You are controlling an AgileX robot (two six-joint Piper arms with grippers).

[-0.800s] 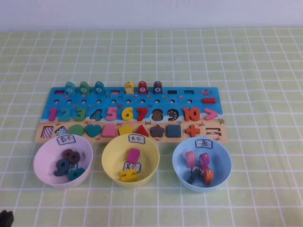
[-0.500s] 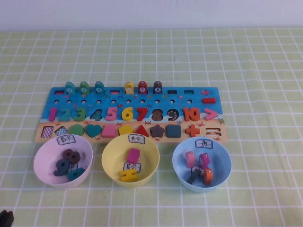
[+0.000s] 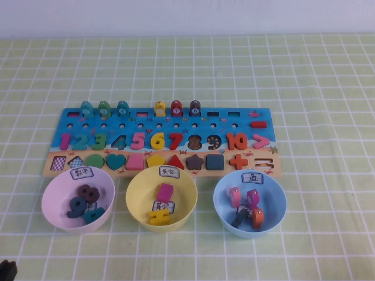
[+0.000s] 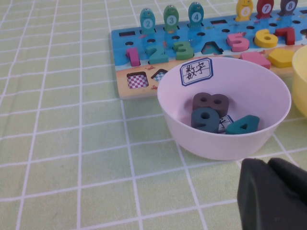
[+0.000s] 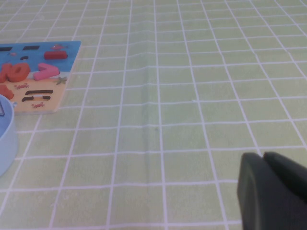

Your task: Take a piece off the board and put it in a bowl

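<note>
The dark-teal heart piece (image 3: 115,161) lies in the tan strip of the board (image 3: 229,125), between the green disc and the pink square. The pale-yellow bowl (image 3: 129,198) with its white label stands just in front of the board, holding a pink block and a yellow piece. My left gripper (image 4: 268,165) is shut and empty, low over the cloth in front of the lilac-pink bowl (image 4: 249,139); only its tip shows at the high view's bottom left corner (image 3: 7,270). My right gripper (image 5: 263,155) is shut and empty, off to the right of the board, out of the high view.
The lilac-pink bowl (image 3: 50,202) with number pieces stands left of the yellow one and hides the heart in the left wrist view. The light-blue bowl (image 3: 221,211) with fish pieces stands to the right. A green checked cloth (image 3: 328,88) covers the table.
</note>
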